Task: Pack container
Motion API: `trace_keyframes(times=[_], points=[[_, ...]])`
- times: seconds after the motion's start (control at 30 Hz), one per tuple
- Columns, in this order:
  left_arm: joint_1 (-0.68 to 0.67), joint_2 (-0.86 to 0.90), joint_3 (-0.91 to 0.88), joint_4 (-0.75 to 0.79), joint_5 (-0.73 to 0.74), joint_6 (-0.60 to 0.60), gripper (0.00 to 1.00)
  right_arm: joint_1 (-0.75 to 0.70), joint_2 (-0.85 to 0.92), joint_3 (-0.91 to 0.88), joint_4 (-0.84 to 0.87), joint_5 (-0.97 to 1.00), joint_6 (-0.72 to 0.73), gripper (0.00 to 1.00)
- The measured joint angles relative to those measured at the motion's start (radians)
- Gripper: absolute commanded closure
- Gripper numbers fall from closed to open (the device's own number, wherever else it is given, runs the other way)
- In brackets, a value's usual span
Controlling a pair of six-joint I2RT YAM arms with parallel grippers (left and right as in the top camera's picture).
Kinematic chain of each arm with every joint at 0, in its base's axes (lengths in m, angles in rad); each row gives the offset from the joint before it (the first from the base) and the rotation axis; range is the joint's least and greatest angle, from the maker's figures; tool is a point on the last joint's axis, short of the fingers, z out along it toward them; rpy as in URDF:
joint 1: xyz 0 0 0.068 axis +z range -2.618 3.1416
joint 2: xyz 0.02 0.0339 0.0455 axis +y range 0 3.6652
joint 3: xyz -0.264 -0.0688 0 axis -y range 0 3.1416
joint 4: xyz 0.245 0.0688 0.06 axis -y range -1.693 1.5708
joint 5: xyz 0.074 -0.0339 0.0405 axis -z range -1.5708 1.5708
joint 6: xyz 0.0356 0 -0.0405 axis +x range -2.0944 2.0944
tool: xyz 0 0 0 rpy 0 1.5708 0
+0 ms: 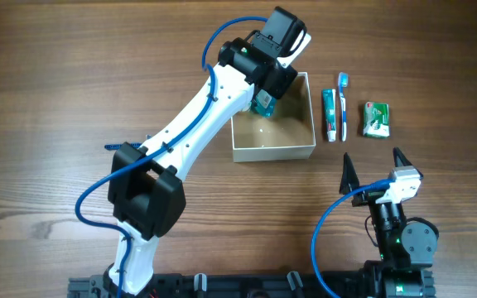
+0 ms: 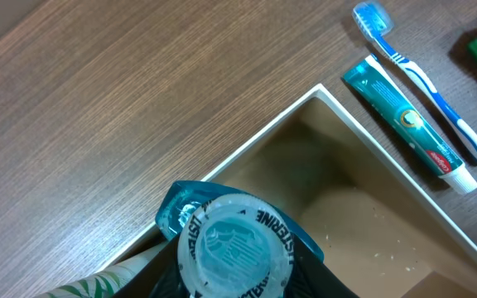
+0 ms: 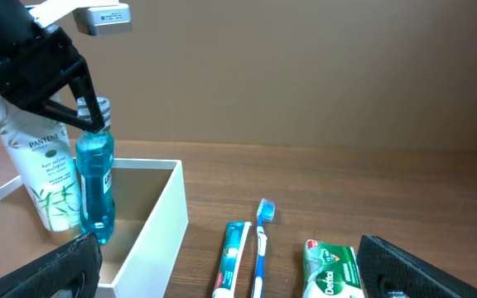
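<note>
The container (image 1: 273, 152) is a square white-walled box with a tan inside, at the table's middle back. It also shows in the left wrist view (image 2: 363, 207) and the right wrist view (image 3: 162, 219). My left gripper (image 1: 265, 93) is shut on the neck of a blue Listerine bottle (image 3: 95, 186), which it holds upright inside the container's far-left corner. The bottle's cap shows at the bottom middle of the left wrist view (image 2: 234, 248). A white Pantene bottle (image 3: 44, 170) stands in the container beside it. My right gripper (image 1: 371, 170) is open and empty, near the front right.
Right of the container lie a toothpaste tube (image 1: 330, 116), a blue-and-white toothbrush (image 1: 344, 103) and a green Dettol soap packet (image 1: 376, 118), side by side. They also show in the right wrist view: the tube (image 3: 232, 257), the brush (image 3: 261, 240) and the packet (image 3: 331, 269).
</note>
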Motion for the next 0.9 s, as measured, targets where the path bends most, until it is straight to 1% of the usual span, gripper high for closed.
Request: trace_keyframes(times=[0.57,0.7,0.77,0.9], points=[[0.0,-0.017,0.0,0.008,-0.009,-0.017,0.64,0.0,0.0,0.0,0.0,0.0,0.0,0.0],[0.0,-0.017,0.0,0.008,-0.009,-0.017,0.62,0.0,0.0,0.0,0.0,0.0,0.0,0.0],[0.0,-0.017,0.0,0.011,-0.009,-0.017,0.6,0.0,0.0,0.0,0.0,0.0,0.0,0.0],[0.0,-0.017,0.0,0.067,-0.012,-0.018,0.57,0.0,0.0,0.0,0.0,0.0,0.0,0.0]])
